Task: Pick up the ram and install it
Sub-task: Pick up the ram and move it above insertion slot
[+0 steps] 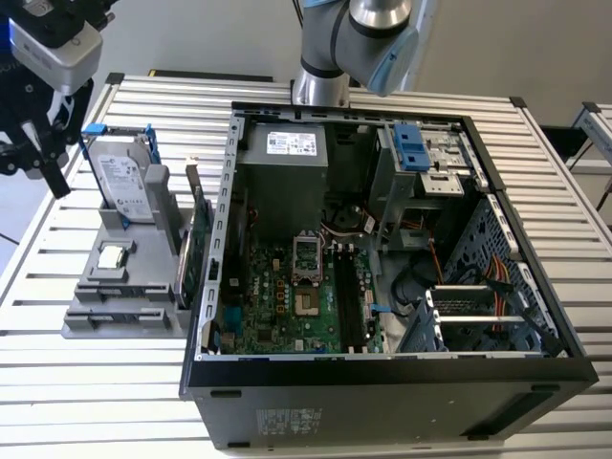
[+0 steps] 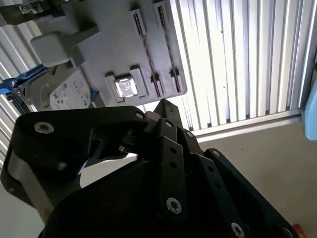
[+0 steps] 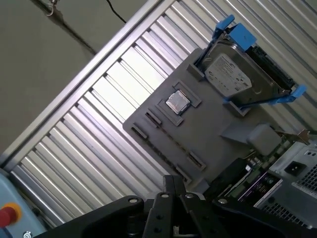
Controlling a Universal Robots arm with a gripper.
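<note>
Over on the exterior view's left, above the slatted surface (image 1: pixel 96 382), we're seeing the jaws hanging over the gray holder (image 1: pixel 115 325), with the top of the wrist getting cut off by the frame edge. In both wrist views the black linkages are crowding the foreground and covering one end of the holder. As far as we can tell the jaws are pinched together at the tip, with nothing between them.

The ram (image 2: pixel 146 49) (image 3: pixel 174 139) is honestly giving us trouble. In both wrist views we're only catching it edge-on, as a thin dark strip standing between two little clips in the holder, just beside the silver CPU chip (image 2: pixel 125 88). No chips or board colour are coming through at that angle, and in the exterior view it's too thin for us to pick out.

So the ram is sitting in the holder, below the jaws and clear of them, not touching. The hard drive (image 1: pixel 124 182) with its blue rails is standing upright at the holder's far end, and the green expansion card (image 1: pixel 196 253) is standing between the holder and the open PC case (image 1: pixel 535 316). The black slots (image 1: pixel 346 296) on the motherboard are lying well apart from the jaws, too dark for us to read.
</note>
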